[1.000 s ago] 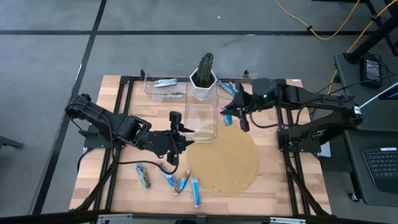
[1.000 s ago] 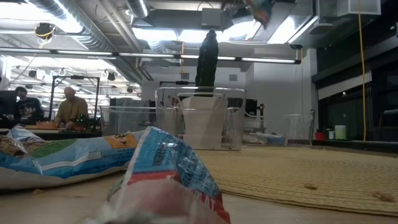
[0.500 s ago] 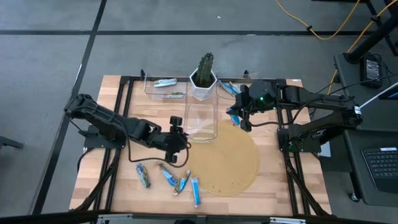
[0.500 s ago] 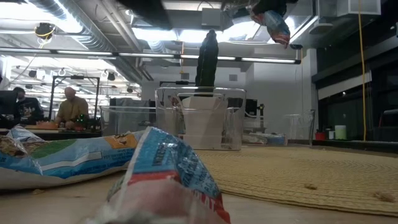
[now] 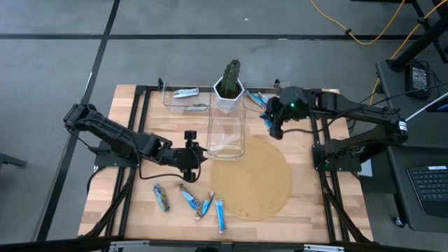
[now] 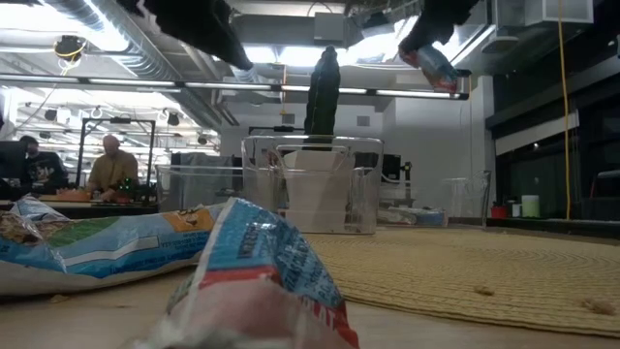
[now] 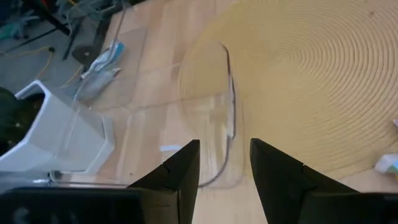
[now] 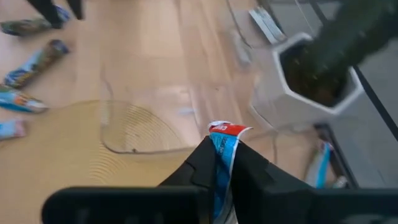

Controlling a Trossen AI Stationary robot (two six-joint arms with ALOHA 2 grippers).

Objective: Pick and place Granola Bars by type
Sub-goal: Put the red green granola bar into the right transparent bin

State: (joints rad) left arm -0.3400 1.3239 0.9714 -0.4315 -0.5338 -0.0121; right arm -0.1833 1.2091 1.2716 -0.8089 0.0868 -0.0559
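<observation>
The blue bar with a red end is pinched between the fingers of the right gripper, lifted off the table at about two o'clock from the middle, just beside the right wall of the tall clear bin and above the far edge of the round woven mat. In the low view the same bar hangs high in the air at the upper right.

Four more bars lie loose on the wooden table at about seven o'clock: a greenish-brown bar furthest left, then a blue one, another blue one touching it, and a light blue one at the mat's near-left rim. Two bars rest in the low clear bin at eleven o'clock. More blue bars lie at one o'clock, right of the white pot holding a cactus.

The left gripper hovers at nine o'clock of the mat, just left of the tall bin's near corner; its fingers stand apart with the bin's clear rim between them.

Beyond the table, in the low view, two people sit at a bench.
</observation>
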